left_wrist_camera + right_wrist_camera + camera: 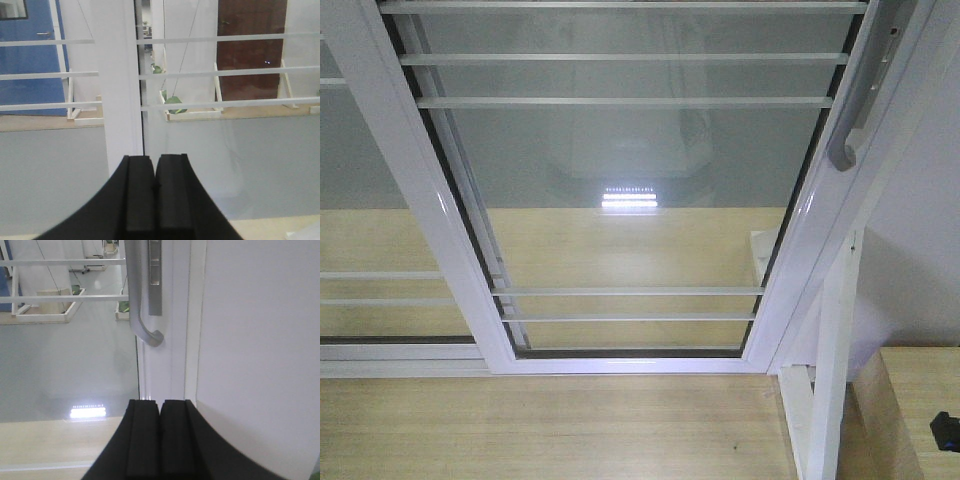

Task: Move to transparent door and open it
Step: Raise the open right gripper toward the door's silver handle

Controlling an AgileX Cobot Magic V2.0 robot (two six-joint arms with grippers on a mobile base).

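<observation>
One transparent door [620,240] upright, handle [855,120] vertical

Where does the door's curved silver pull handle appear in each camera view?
Exterior front: the handle sits upper right.
Left wrist: not in it.
Right wrist: top centre, above the right gripper.
Shared landmark: the white horizontal bars.
</observation>
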